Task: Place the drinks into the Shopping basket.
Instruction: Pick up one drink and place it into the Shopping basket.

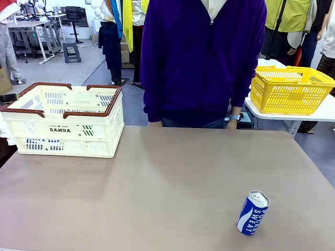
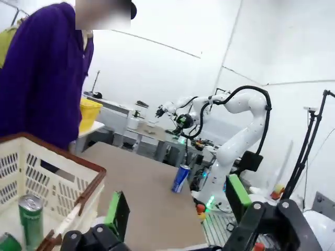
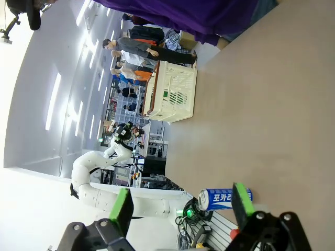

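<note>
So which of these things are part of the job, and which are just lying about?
Job: cream DAMDA shopping basket; green can inside it; blue SWEAT can on the table.
Lying about: yellow mesh basket on the side table.

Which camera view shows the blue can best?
The front view: the blue can stands whole and near on the table, lettering readable. The left wrist view shows it small and far off. The right wrist view shows it sideways, partly behind the right gripper.
</note>
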### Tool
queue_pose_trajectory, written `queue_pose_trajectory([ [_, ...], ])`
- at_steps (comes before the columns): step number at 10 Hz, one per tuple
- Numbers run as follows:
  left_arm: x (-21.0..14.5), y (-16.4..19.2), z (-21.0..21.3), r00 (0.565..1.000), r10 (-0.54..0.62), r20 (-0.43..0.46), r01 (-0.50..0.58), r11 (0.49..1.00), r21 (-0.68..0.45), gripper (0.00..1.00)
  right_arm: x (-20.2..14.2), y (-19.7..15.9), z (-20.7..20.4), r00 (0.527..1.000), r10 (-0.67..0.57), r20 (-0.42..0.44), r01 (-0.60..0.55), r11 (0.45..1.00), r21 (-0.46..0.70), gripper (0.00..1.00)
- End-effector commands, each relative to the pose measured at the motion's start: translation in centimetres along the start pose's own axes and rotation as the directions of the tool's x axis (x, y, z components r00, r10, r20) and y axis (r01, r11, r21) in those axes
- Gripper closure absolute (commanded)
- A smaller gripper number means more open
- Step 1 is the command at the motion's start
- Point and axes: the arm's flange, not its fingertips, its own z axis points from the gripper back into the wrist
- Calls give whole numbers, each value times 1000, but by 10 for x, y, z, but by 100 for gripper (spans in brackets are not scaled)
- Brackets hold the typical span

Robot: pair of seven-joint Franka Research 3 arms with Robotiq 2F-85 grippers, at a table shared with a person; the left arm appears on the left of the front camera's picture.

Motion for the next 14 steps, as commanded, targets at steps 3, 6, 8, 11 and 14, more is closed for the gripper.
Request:
queue_pose_trajectory([
  [3, 17, -25, 15, 993, -118, 16, 117, 993, 34, 0, 3, 1, -2, 1000, 7, 11, -7, 1000, -2, 0],
  [6, 61, -38, -25, 976, 201, -89, -197, 979, 51, 0, 3, 1, -2, 1000, 7, 11, -7, 1000, -2, 0],
  [8, 81, -63, -70, 891, 405, -207, -376, 912, 164, 0, 3, 1, -2, 1000, 7, 11, -7, 1000, -2, 0],
  [11, 32, -78, -109, 726, 644, -240, -502, 736, 454, 0, 3, 1, -2, 1000, 7, 11, -7, 1000, -2, 0],
  [14, 38, -71, -104, 748, 618, -240, -482, 756, 443, 0, 3, 1, -2, 1000, 7, 11, -7, 1000, -2, 0],
])
